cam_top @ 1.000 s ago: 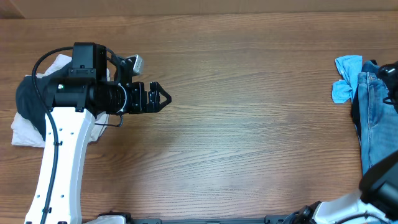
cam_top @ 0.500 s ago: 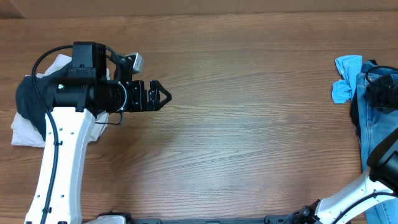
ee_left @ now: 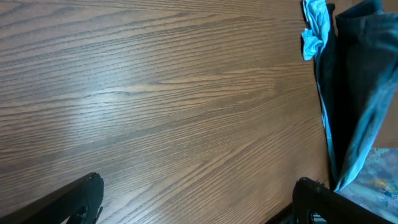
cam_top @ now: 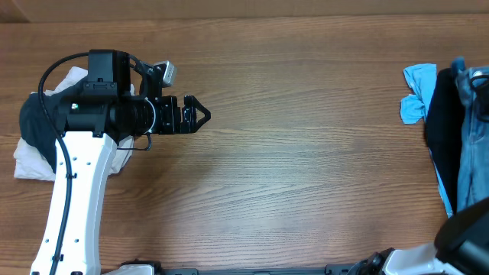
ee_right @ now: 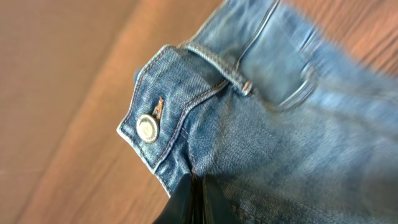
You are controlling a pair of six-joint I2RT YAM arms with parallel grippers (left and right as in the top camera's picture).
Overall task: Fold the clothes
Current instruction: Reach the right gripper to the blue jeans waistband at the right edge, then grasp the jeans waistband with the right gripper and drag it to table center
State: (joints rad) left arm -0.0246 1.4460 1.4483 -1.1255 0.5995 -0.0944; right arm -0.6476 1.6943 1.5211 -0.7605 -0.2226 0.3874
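The clothes are a pair of light-blue denim jeans (cam_top: 467,153) at the table's far right edge, raised, with a black garment on their left. In the right wrist view their waistband (ee_right: 186,93) fills the frame, with a metal button (ee_right: 147,129) and a belt loop (ee_right: 245,87). My right gripper (ee_right: 196,196) is shut on the denim just under the waistband. My left gripper (cam_top: 197,116) hovers open over bare wood at the left, far from the jeans (ee_left: 364,93), with nothing between its fingers (ee_left: 81,199).
A small sky-blue cloth (cam_top: 416,92) lies against the black garment's left side. A dark navy top over a white garment (cam_top: 34,134) sits at the far left, behind the left arm. Brown wooden table (cam_top: 306,153) spans between them.
My right gripper has shut on the jeans at the waistband and lifted them. The sky-blue cloth has shifted slightly left, and the jeans' left edge slightly right. The left arm has not moved.
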